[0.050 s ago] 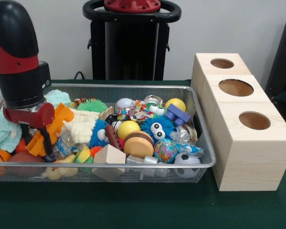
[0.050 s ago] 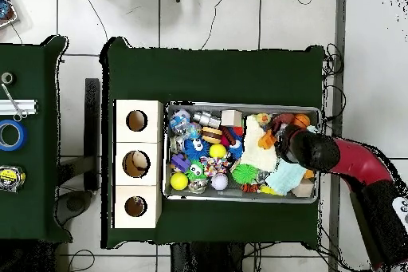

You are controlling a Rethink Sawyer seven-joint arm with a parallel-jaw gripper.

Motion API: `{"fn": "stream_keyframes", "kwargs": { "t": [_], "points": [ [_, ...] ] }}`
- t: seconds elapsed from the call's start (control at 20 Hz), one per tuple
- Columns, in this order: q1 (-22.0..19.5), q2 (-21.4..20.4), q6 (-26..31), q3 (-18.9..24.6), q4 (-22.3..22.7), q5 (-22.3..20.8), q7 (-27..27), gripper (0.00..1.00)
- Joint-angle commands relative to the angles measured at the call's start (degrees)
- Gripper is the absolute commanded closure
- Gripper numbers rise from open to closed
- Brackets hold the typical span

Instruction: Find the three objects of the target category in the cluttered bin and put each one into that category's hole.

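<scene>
- Gripper (image 1: 44,143) lowered into the left end of the wire bin (image 1: 200,164) in the front view, red bracket above, dark fingers reaching down among the toys.
- Fingers spread; tips buried in clutter, and nothing seen clamped between them.
- Just beside the tips: orange plastic toy (image 1: 55,126), hard and thin-walled by the look, probably light and slick; best taken across a narrow flat edge rather than a broad face.
- Next to that, a cream knitted cloth (image 1: 83,126) and a pale teal cloth (image 1: 5,131) at the bin's end; soft, limp, likely to sag and drag neighbours along; a pinch at a raised fold would suit.
- Target category not evident from the scene, so the three wanted things cannot be named; all candidates lie in the bin, none in the holes so far as visible.
- Further out: yellow ball (image 1: 127,129), round and smooth, apt to roll or squirt from a pinch; grip across the widest part.
- Toy burger (image 1: 138,145) and wooden block (image 1: 109,157): stiff, heavier, flat faces easy to clamp.
- Arm pose: wrist near vertical over the bin's end; in the overhead view the red and black arm (image 2: 351,161) enters from the right and bends down into the bin.
- Three wooden boxes with holes (image 1: 236,88) stand touching the bin's opposite end, well apart from the gripper.
</scene>
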Motion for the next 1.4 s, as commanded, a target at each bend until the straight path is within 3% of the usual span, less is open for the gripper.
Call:
{"fn": "stream_keyframes", "kwargs": {
  "t": [0.05,0.2,0.25,0.45,0.75,1.0,1.15,1.4],
  "points": [
    [-0.5,3.2,-1.5,3.8,6.3,-5.8,-13.9,0.0],
    [0.1,2.6,-1.4,3.8,6.9,-5.8,-12.7,0.0],
    [0.3,2.5,-1.7,3.9,6.9,-6.3,-12.7,1.0],
    [-0.1,1.6,-0.2,5.5,6.5,-4.9,-13.4,1.0],
    [0.3,-5.4,12.9,8.5,3.9,2.3,-15.3,1.0],
    [2.4,-6.0,24.9,10.4,-6.2,6.8,-18.1,1.0],
    [3.4,-5.2,28.6,11.0,-10.9,7.8,-18.3,1.0],
    [8.0,-3.8,36.1,10.1,-22.2,9.0,-13.6,1.0]
  ]
}}
